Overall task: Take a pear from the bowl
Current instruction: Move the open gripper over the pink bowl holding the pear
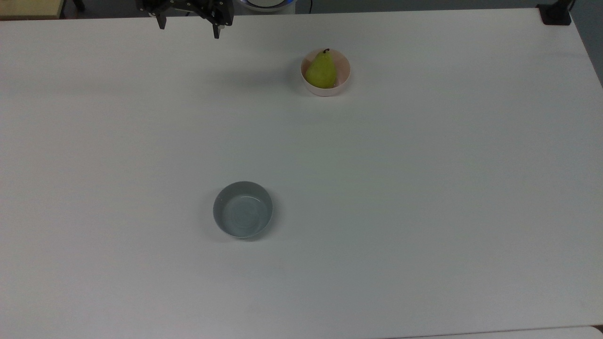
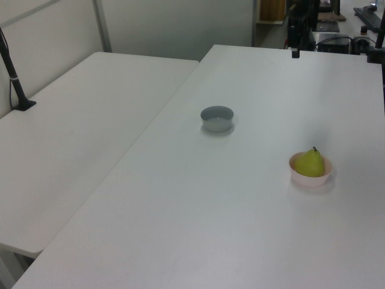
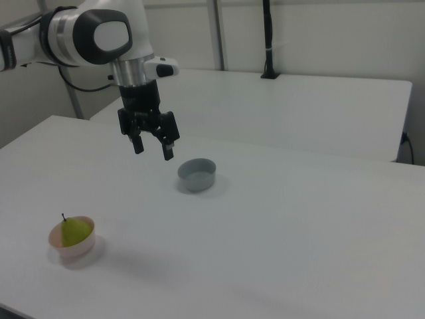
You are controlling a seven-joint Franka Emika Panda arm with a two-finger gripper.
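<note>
A small yellow-green pear with a short dark stem sits inside the small round pale pink bowl, stem pointing up and toward the far edge in the top view; the fruit fills much of the bowl and rises above its rim. In the left view the pear and pink bowl stand at the right, near the table's right edge; in the right view they are at the near left, pear in bowl. A round grey-blue bowl with a glossy inside stands well apart from the pink one, nearer the camera and to the left in the top view, with nothing visible inside; in the right view it lies further back, about mid-table. Both rest on a wide white matte table. The black two-finger gripper on the white Franka arm hangs in the air above the table, fingers spread apart and pointing down, grasping nothing; in the right view it is just left of the grey-blue bowl and higher, well apart from the pear. In the top view the gripper is at the far edge, left of the pink bowl. A second white table adjoins on the left view's left.
</note>
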